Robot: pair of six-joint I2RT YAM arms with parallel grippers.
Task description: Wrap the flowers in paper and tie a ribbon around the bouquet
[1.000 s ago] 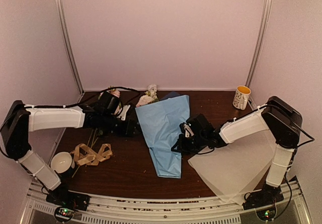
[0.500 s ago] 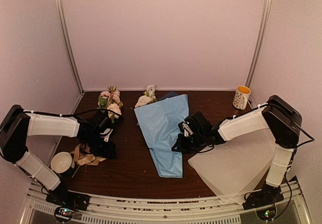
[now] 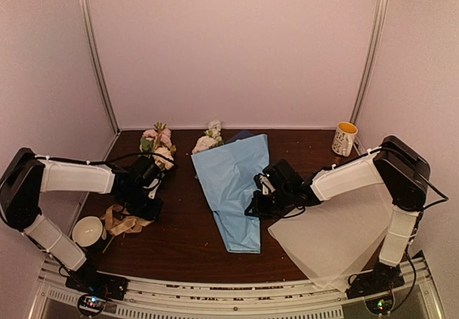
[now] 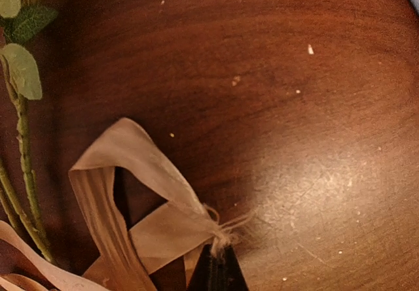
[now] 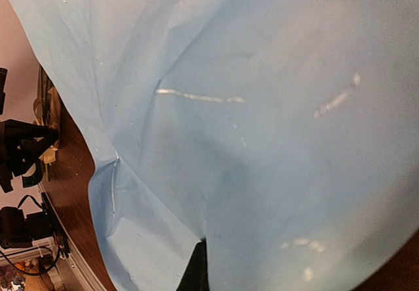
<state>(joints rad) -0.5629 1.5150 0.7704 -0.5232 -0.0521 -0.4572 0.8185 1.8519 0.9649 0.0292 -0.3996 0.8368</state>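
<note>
Left gripper, at near left, is pinched shut on the frayed knot of the tan ribbon, whose loops lie on the table beside green stems. Right gripper, a little farther in, I read as closed on the right edge of the blue paper, which lies at centre with its narrow end near. Flowers show at its far, wide end.
</note>
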